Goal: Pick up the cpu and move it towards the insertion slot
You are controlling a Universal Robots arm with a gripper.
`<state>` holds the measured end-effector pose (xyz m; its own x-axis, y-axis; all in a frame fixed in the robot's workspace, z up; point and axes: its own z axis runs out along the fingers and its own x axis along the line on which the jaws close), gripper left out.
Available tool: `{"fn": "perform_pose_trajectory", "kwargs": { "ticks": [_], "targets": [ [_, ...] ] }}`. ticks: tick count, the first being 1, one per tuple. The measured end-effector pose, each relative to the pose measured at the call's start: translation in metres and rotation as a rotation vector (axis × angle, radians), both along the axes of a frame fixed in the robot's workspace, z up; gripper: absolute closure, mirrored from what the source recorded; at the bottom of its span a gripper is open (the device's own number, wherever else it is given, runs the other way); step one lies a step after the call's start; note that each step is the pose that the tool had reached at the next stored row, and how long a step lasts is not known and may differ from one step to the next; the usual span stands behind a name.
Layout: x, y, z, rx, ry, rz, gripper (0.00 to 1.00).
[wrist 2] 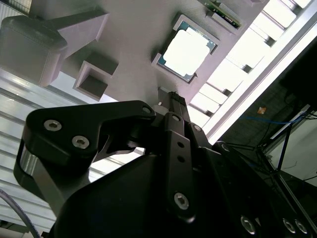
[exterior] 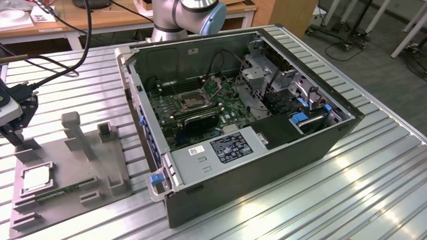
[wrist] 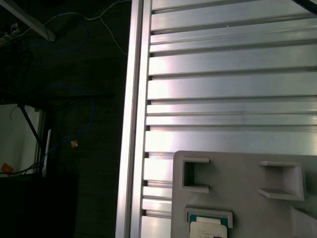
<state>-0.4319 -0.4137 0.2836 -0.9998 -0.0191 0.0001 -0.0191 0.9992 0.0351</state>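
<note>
Exterior view high above, both wrist views near cpu (wrist 2: 188,52) (wrist: 208,230)

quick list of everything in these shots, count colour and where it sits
cpu: one, silvery-white, lying in a recess of the fixture, at the exterior view's left
insertion slot: one, dark with a shiny metal frame, on the green board inside the case
fixture: one, grey, on the table beside the case
circuit strip: one, green, in the fixture next to the cpu
computer case: one, black and grey, side open, mid-table
table: one, silver, slatted
desk: one, wooden brown, behind the table
arm: one, silver-grey with a blue cap, behind the case
gripper: one, black, over the fixture near the cpu
</note>
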Motion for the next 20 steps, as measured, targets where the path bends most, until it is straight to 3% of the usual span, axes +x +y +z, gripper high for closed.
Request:
{"fn": "perform_pose_trajectory", "kwargs": {
  "ticks": [20],
  "targets": [
    [0.0, 0.0, -0.0002, 0.0, 0.0, 0.0, 0.9]
  ]
}}
